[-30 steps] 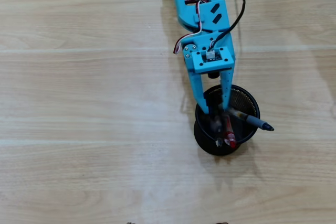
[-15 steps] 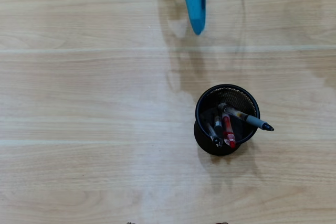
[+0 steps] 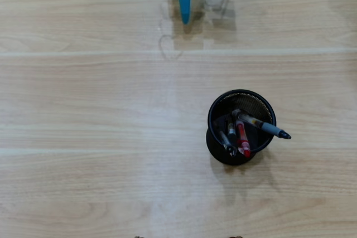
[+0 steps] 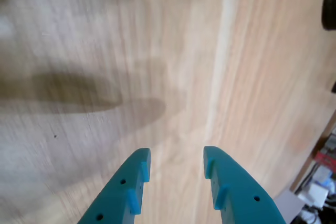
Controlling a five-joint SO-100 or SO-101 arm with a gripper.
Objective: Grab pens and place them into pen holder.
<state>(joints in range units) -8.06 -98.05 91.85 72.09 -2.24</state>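
Standing alone on the table (image 3: 83,110), the pen holder (image 3: 215,137) holds pens (image 3: 242,136); gripper (image 4: 176,162) parted, empty.

We list one counter (image 3: 83,98): pale wood-grain planks, evenly lit with soft shadows; blurred clutter (image 4: 320,182) past its edge.
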